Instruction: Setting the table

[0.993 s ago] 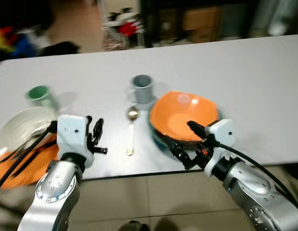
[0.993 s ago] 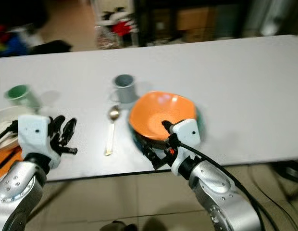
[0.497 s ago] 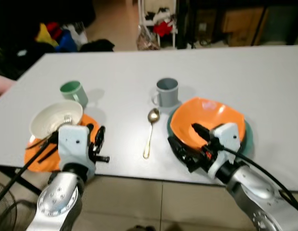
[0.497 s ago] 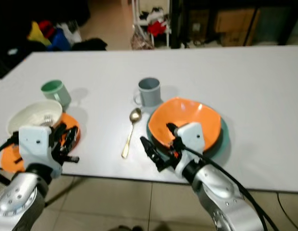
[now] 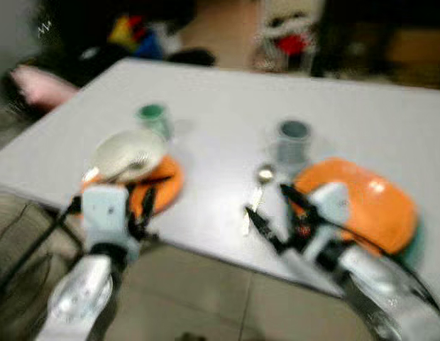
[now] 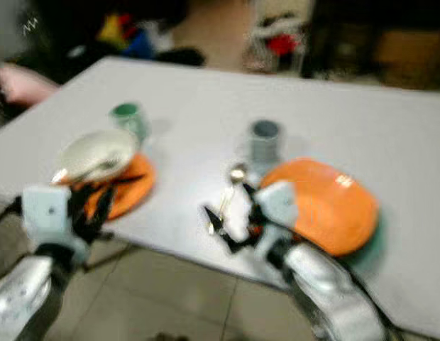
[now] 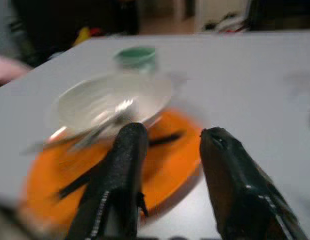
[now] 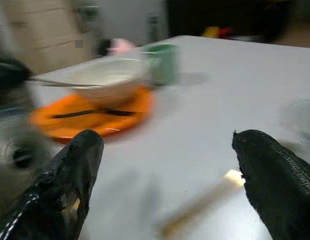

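Note:
The picture is blurred by motion. A white bowl (image 5: 128,153) with a fork (image 7: 110,117) in it rests on an orange plate (image 5: 162,190) at the table's left, with black chopsticks (image 7: 90,175) across the plate. A green mug (image 5: 152,114) stands behind them. My left gripper (image 7: 172,135) hovers open just before that plate, at the table's near edge. A gold spoon (image 5: 257,192) lies in the middle, a grey mug (image 5: 293,135) behind it. My right gripper (image 8: 167,140) is open and well above the spoon's handle (image 8: 205,200). An orange bowl (image 5: 369,206) sits on a teal plate (image 5: 415,241) at the right.
The white table (image 5: 220,92) stretches far back and to the right with bare room. Its near edge (image 5: 206,245) runs just under both grippers, tiled floor below. A pink shape (image 5: 39,84) lies past the table's left corner; coloured clutter sits on the floor beyond.
The whole picture has shifted and blurred, so the camera has swung. My right gripper now sits by the spoon rather than before the orange bowl. Both grippers are still open.

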Robot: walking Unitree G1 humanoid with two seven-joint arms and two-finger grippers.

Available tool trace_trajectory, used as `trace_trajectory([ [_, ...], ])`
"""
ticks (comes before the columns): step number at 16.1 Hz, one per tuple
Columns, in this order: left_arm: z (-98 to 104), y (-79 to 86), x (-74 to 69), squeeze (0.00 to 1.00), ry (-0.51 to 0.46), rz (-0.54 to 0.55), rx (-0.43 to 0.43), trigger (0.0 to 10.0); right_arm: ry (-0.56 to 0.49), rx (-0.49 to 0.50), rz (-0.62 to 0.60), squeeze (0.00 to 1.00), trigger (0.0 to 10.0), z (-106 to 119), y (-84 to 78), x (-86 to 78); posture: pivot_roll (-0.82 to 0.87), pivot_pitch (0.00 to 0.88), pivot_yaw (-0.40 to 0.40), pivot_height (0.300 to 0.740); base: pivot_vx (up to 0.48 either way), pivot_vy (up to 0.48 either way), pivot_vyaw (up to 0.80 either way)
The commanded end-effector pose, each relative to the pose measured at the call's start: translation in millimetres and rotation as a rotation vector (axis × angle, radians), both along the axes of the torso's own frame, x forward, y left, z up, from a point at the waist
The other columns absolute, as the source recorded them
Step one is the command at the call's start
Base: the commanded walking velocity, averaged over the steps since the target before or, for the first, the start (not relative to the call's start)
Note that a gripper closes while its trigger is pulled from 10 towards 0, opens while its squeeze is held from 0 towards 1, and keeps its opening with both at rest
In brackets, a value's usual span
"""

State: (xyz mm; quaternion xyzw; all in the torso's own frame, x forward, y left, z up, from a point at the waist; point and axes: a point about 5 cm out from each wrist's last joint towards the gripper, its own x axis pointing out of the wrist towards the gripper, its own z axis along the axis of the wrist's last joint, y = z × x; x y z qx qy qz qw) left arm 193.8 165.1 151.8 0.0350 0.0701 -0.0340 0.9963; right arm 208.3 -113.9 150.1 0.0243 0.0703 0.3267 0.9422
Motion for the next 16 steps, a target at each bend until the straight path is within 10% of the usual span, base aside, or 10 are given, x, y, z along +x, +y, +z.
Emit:
trace_trajectory([
  [1,2.9,-4.1,-0.6,1.00,-0.010,-0.017,-0.004,10.0,-0.004,-0.008,-0.014,1.00,10.0,-0.1,-5.4,2.0,-0.06,0.006,0.090,0.740,0.000,0.000,0.80],
  [5,2.9,-3.9,-1.8,0.99,-0.011,0.002,0.004,10.0,0.009,-0.014,-0.027,1.00,10.0,-4.1,-9.6,2.1,-0.06,0.018,0.080,0.740,0.000,0.000,0.80],
  [6,2.9,-3.8,-2.1,0.00,-0.011,0.007,0.010,10.0,0.012,-0.015,-0.028,1.00,10.0,-4.9,-10.2,2.0,-0.06,0.018,0.078,0.740,0.000,0.000,0.80],
  [16,6.5,-3.7,-3.0,0.00,-0.015,0.009,0.019,10.0,0.027,-0.007,-0.034,1.00,10.0,-9.6,-11.1,3.8,-0.04,0.020,0.067,0.740,0.000,0.054,0.72],
])
